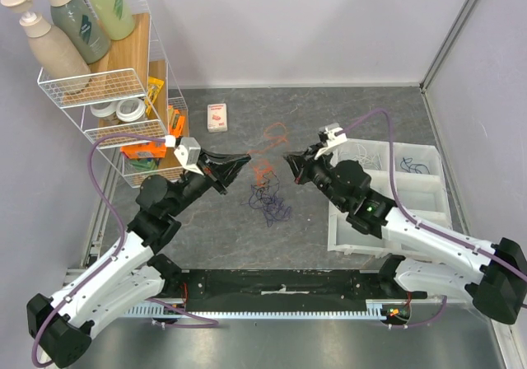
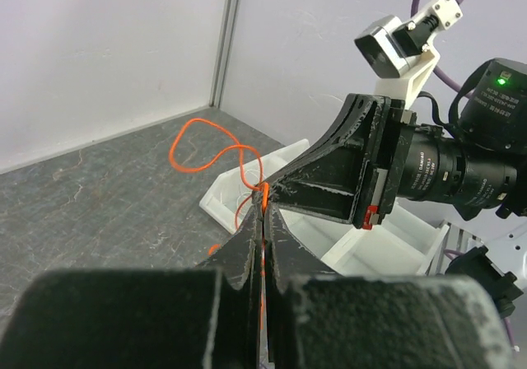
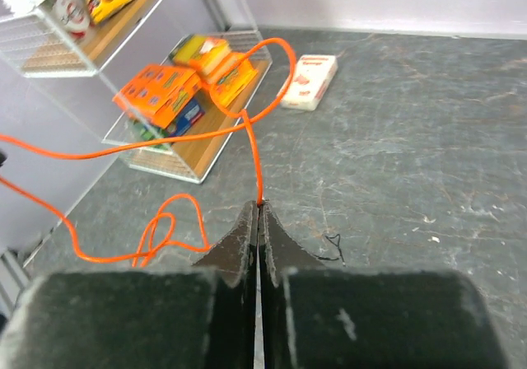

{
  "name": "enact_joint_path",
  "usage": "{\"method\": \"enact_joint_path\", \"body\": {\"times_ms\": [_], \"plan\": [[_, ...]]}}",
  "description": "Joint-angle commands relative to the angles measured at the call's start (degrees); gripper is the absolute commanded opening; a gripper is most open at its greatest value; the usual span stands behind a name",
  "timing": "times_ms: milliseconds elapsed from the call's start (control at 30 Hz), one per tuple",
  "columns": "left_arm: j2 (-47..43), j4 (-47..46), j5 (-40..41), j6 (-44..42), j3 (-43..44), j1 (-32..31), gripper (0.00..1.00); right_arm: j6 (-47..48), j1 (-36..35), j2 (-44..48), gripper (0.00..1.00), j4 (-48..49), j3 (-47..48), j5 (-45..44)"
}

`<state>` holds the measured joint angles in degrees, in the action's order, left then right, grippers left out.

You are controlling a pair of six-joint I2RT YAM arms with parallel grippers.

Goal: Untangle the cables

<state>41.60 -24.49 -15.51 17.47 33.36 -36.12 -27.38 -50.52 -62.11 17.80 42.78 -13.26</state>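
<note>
An orange-red cable hangs in loops between my two grippers above the grey tabletop. My left gripper is shut on one part of it; the left wrist view shows the strand pinched at the tips. My right gripper faces it a short way off and is shut on another part, from which the cable rises in a loop. A tangle of dark blue and purple cables lies on the table below the grippers. More orange loops trail to the left.
A white divided bin at the right holds thin white and dark blue strands. A wire rack with bottles, white-lidded jars and orange boxes stands at the back left. A small white box lies behind the grippers.
</note>
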Motion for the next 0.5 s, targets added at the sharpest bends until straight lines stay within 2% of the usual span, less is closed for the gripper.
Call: {"method": "enact_joint_path", "body": {"times_ms": [0,167,267,367,467], "plan": [[-1.26,-1.79,0.57,-1.04,1.97,-0.09,0.02,0.74,-0.01,5.06,0.0,3.82,-3.23,-11.34],[-2.49,-1.79,2.41,-1.39,1.53,-0.09,0.02,2.76,-0.01,10.06,0.0,-0.04,-5.69,-18.28],[-4.24,-0.3,6.44,-2.09,1.18,0.0,0.02,1.8,0.07,12.35,0.0,-8.63,-5.17,-29.15],[-6.53,2.42,17.32,-3.41,0.56,-0.18,0.02,-0.04,0.42,15.25,0.0,-21.1,-4.82,-44.18],[-8.46,5.41,25.24,-4.64,0.74,-0.01,0.02,-0.22,1.83,18.33,0.0,-29.9,-4.29,-51.76]]}}
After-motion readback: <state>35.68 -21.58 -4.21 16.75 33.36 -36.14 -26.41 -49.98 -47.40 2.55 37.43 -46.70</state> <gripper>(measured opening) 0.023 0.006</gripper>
